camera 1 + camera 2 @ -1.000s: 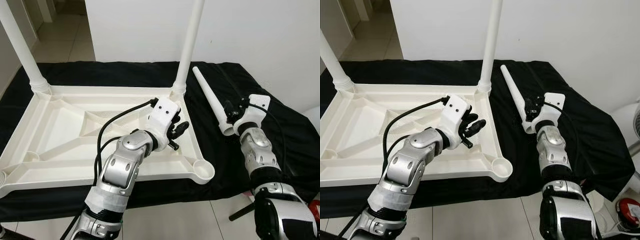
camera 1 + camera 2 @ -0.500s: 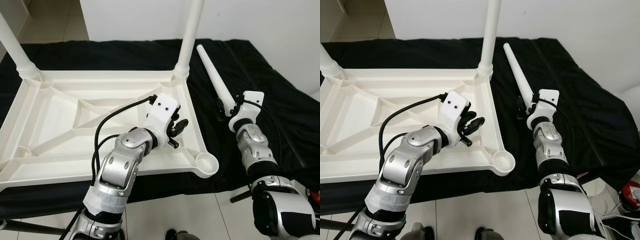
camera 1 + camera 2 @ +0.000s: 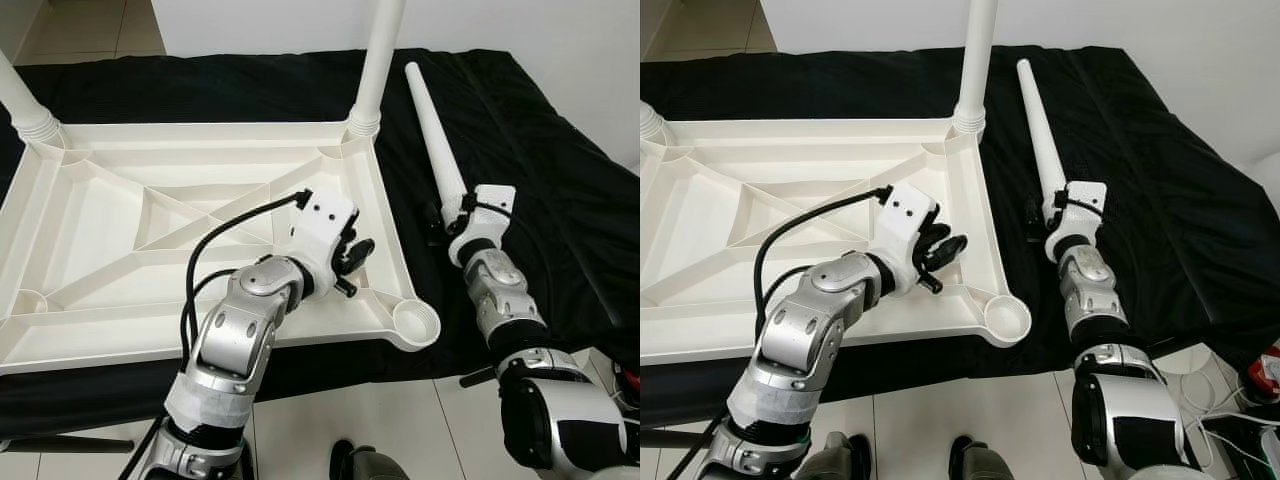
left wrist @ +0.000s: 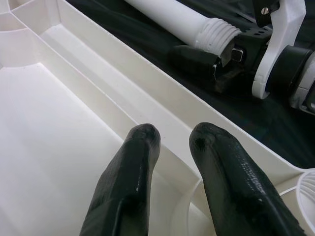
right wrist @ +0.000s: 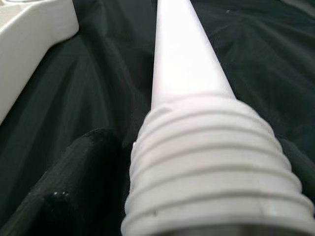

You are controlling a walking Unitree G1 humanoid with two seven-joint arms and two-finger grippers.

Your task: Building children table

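The white table top (image 3: 120, 215) lies upside down on a black cloth, with legs standing in its far right corner (image 3: 377, 60) and far left corner (image 3: 22, 105). Its near right socket (image 3: 415, 322) holds nothing. My right gripper (image 3: 447, 222) is open around the threaded end (image 5: 206, 162) of a loose white leg (image 3: 430, 130), which slants away over the cloth to the right of the table top. My left gripper (image 3: 350, 262) hovers over the table top's right rim; its fingers (image 4: 133, 167) are slightly open with nothing between them.
The black cloth (image 3: 560, 180) covers the raised surface and drops off at the front edge, where tiled floor (image 3: 420, 430) and my feet (image 3: 980, 462) show. A white wall (image 3: 560, 30) stands behind. A second socket (image 3: 30, 300) sits at the near left corner.
The camera has moved closer and tilted down, so the whole scene has shifted. Both grippers keep about the same places relative to the table top, and the right one is open around the leg.
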